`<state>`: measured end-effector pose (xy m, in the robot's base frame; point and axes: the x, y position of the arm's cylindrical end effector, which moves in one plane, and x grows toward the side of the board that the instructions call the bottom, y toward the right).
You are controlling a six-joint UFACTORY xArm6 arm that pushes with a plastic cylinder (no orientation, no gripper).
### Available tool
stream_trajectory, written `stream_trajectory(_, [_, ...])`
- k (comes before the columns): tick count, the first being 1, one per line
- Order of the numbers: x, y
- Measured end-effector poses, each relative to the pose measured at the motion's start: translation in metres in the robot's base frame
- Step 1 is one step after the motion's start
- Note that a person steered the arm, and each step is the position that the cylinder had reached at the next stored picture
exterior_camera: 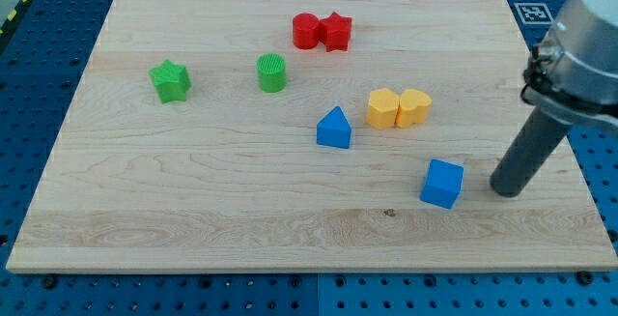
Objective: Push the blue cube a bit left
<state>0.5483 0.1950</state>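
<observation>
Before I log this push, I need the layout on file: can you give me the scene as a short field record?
target: blue cube, near the view's bottom right
my tip: just to the view's right of the cube, small gap
other blue: triangular block, up-left of the cube
yellow: two blocks touching
red: two blocks touching, view's top
green: star and cylinder, apart
surface: wooden board

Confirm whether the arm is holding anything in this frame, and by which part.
Nothing is held. My tip rests on the board just to the view's right of the blue cube, with a small gap between them.
</observation>
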Motion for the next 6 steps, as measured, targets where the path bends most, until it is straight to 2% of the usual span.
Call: stream_trajectory(6, [0.002,-0.047])
